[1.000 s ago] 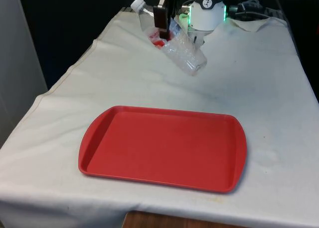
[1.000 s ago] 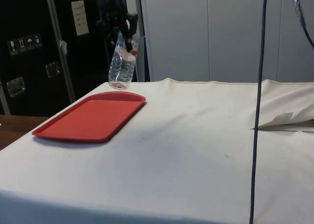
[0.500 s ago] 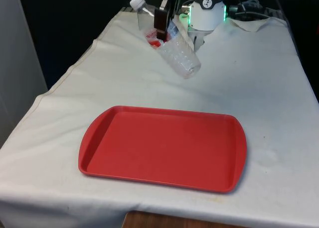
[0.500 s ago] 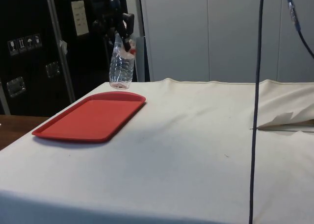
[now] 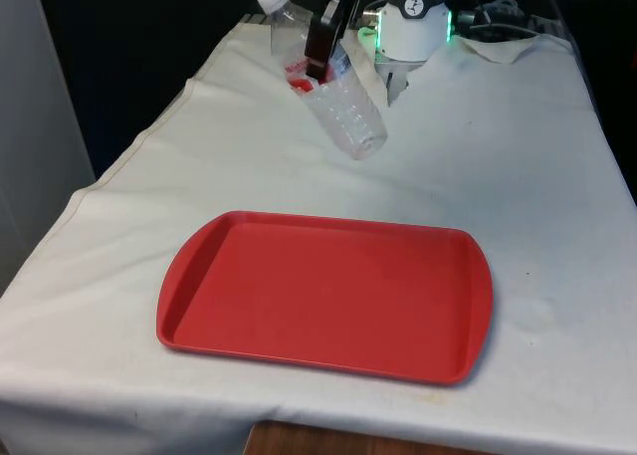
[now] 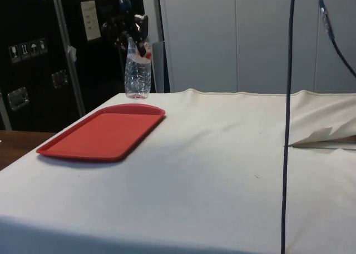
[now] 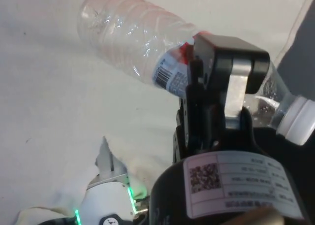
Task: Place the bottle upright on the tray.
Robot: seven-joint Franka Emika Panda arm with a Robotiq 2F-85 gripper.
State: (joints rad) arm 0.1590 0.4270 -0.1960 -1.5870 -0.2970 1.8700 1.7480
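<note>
The tool [image 5: 320, 43] is clamped on a clear plastic bottle [image 5: 333, 97], carried in the air near the top centre of the front view, above the counter [image 5: 518, 176] and beyond the far edge of the red tray [image 5: 328, 294]. The bottle's long axis is tilted: white cap up-left, base down-right toward the tray. I judge it needs righting before lowering.

White-clothed desk [image 6: 222, 170]; dark cabinets [image 6: 33, 54] behind its far corner, pale wall panels [image 6: 233, 37] beside them. Black curtain [image 5: 149, 47] behind desk, black cable [image 6: 288, 120] hanging in front.
</note>
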